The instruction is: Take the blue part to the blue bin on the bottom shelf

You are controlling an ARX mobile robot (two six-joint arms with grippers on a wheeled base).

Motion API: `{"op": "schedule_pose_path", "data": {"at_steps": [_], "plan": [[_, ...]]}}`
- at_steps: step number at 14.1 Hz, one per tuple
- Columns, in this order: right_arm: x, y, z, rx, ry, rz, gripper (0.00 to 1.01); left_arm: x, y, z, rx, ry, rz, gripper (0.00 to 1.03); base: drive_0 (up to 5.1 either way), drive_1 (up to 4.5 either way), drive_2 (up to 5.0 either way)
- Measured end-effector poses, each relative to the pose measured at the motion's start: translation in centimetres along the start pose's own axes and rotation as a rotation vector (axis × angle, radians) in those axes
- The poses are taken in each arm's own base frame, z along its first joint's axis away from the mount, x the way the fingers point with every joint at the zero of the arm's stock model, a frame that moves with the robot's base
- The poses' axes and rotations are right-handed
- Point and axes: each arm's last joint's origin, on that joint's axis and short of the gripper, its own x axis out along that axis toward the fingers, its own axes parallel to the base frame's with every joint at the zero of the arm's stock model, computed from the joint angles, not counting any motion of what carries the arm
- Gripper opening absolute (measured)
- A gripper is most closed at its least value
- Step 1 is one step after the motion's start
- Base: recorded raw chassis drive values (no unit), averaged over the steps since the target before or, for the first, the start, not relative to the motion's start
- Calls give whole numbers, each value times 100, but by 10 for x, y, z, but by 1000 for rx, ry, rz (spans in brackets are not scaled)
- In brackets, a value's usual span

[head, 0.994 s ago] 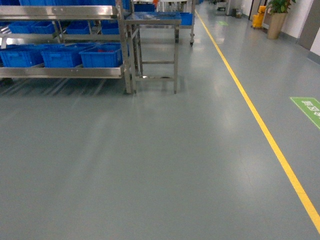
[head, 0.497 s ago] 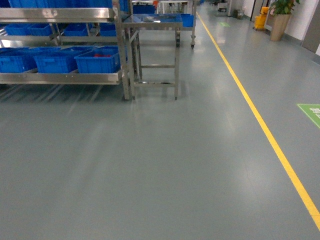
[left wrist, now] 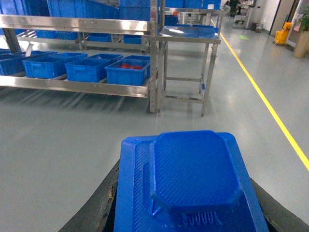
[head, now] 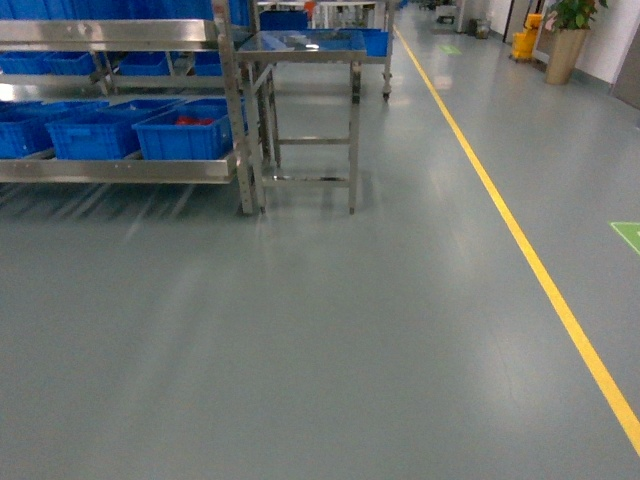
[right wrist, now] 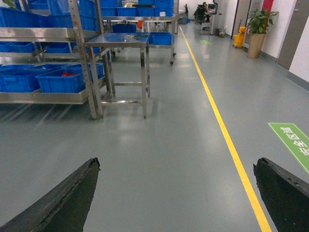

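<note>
Left gripper (left wrist: 186, 212): closed up on the blue part (left wrist: 193, 181), black fingers (left wrist: 94, 215) hugging both sides, part fills the near bottom of the left wrist view.
Right gripper (right wrist: 176, 193): spread wide, nothing in it, just grey floor (right wrist: 169, 154) between the two black fingers (right wrist: 58, 195).
Bottom shelf (head: 120, 168): far left, shiny steel rail, row of blue bins on it.
Blue bin (head: 185, 132): rightmost one on that tier, something red inside, can't tell what.
Steel table (head: 305, 45): just right of the rack, touching or nearly.
Yellow line (head: 520, 240): runs near to far on the right.
Plant (head: 570, 30): far right corner.
</note>
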Motion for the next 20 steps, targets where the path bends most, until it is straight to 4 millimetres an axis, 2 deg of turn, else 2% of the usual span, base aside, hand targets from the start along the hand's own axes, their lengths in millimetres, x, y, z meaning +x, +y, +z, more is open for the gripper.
{"op": "schedule_pose_path", "data": {"at_steps": [20], "plan": [[0, 0, 0, 0, 2, 0, 98, 0, 0, 0, -1, -1, 0, 43, 5, 408, -398]]}}
